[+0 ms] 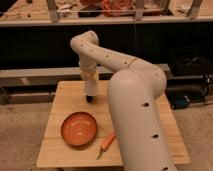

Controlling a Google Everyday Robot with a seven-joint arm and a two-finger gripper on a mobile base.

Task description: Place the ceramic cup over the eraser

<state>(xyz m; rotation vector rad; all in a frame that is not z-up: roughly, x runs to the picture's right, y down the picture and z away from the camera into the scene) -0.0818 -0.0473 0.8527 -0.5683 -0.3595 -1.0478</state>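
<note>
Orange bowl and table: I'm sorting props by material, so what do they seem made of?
The orange bowl looks like glazed ceramic or plastic: even colour, soft sheen. The table looks like pale, matte wood, with faint board lines showing. The claw hangs shut above the table's far side, behind the bowl.

We see the ceramic cup (90,89) as a narrow cream-white cylinder, upright, just under the closed gripper (90,80) over the far middle of the table (60,150). Right beneath it the eraser (90,99), a small black block, sits on the wood; we cannot tell whether the two touch.
</note>
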